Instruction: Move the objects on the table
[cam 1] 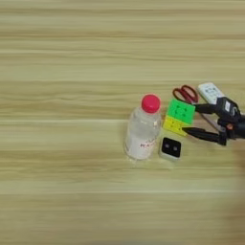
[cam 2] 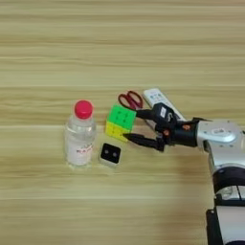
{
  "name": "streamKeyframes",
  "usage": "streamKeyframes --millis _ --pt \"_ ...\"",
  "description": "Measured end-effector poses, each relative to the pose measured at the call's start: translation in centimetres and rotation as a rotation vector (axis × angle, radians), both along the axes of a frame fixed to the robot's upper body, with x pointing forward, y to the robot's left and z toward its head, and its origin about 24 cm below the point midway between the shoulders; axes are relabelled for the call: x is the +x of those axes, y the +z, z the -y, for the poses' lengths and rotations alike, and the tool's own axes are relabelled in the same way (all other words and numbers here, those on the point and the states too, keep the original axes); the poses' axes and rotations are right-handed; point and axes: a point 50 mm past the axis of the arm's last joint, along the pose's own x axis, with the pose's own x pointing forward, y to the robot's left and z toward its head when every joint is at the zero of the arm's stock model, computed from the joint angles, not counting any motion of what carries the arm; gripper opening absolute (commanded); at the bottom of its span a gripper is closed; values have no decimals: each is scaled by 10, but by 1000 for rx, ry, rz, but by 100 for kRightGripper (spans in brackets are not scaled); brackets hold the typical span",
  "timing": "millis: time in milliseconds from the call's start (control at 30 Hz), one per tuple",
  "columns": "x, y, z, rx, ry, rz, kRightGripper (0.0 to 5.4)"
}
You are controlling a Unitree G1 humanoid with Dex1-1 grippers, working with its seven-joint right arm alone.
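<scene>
My end effector (cam 2: 135, 126) part shut, holding puzzle cube, fingertips just at its right side. All objects cluster toward right edge of bench (cam 1: 72, 48), mid-depth.

Risks I see:
- Cube touching or nearly touching scissors (cam 2: 130, 100) behind; moving it may drag them.
- Gripper may shove held cube left into small white box (cam 2: 110, 154).
- Bottle (cam 2: 80, 135) upright, near box; chain push may topple it.
- Remote (cam 2: 160, 101) partly under forearm; snag possible.

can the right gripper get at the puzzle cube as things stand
Yes, it already holds it. The right gripper comes in from the cube's right with its fingers part shut on the puzzle cube. Nothing lies between them; the scissors and remote sit behind.
</scene>
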Motion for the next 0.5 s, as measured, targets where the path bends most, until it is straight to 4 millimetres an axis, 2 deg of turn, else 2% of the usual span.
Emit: streamKeyframes --millis 67,133,500 --pt "0 0 0 -2 -3 3 333" --pt "1 0 0 -7 -2 4 371" --pt "-1 -5 2 -27 -7 -11 466"
